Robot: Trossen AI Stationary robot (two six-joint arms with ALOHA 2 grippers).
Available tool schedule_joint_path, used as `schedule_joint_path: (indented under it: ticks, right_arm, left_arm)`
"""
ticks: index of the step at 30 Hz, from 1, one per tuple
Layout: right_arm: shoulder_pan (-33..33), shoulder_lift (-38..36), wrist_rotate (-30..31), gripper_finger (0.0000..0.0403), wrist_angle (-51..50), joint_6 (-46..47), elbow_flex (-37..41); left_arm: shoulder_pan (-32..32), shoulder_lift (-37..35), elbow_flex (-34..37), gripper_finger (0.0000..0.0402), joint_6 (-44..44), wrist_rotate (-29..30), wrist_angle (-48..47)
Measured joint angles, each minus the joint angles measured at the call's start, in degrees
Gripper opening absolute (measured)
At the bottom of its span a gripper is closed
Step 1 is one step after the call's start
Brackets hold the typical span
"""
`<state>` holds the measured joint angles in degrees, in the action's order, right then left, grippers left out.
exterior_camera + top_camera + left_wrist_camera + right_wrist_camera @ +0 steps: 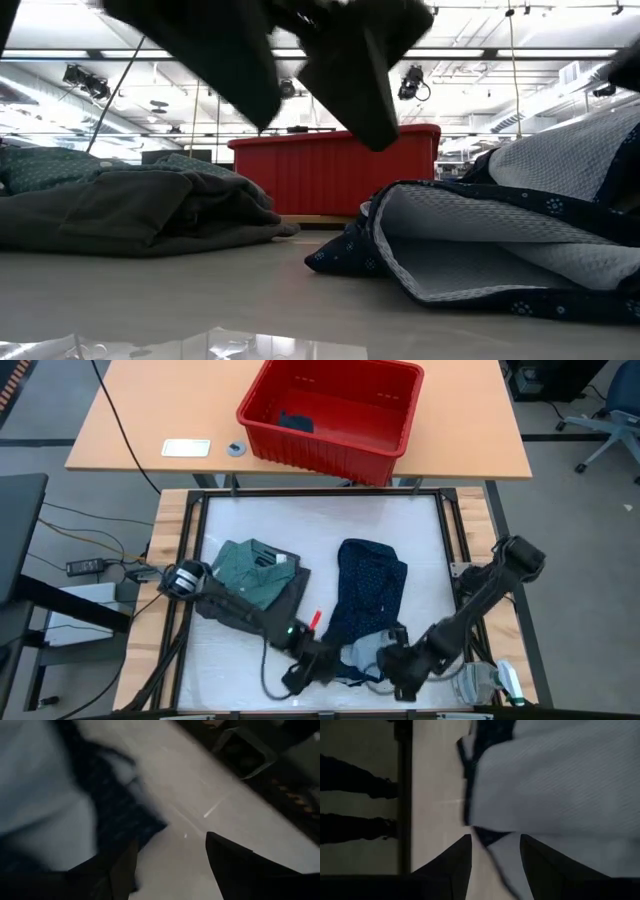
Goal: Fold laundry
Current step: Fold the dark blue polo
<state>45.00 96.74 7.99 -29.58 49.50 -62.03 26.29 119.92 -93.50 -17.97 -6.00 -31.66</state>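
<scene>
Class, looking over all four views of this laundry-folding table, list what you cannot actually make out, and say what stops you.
- Dark item in the red basket, high view: too small to identify.
- Navy dotted garment, near end: covered by both hands in the high view.
- Left hand, left wrist view: open over the table; blur hides the cloth detail.
- Right hand, right wrist view: whether the fingers pinch the hem is unclear.

Behind my white tabletop (250, 520) stands a brown wooden table (150, 420) with a red basket (330, 435) on it — the floor (40, 450) is grey, and long ceiling lights (520, 40) shine far back.
</scene>
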Motion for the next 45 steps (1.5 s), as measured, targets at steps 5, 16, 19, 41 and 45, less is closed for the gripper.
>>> schedule_joint_path:
  ticks: [5,16,19,41,45]
  right_arm:
    - [3.8,3.4,-0.1,0.0174,-0.9,9.7,-3.5]
    - [6.5,4.5,4.6,0.0174,-6.1,15.5,-3.2]
    - [5.4,4.5,5.2,0.0174,-6.1,15.0,-2.3]
    - [2.8,2.9,-3.5,0.0009,-0.9,20.9,2.3]
    - [2.8,-1.0,-2.9,0.0005,-1.4,21.2,0.5]
  left_arm:
    - [2.6,0.0,3.7,0.0221,-4.3,1.8,11.5]
    - [0.6,0.2,10.0,0.0176,-1.1,3.9,21.5]
    - [0.2,0.2,12.3,0.0172,0.5,2.2,24.1]
    - [-2.1,-1.8,16.2,0.0002,7.4,0.7,29.9]
    - [-2.8,-7.7,16.1,0.0002,8.2,0.7,31.1]
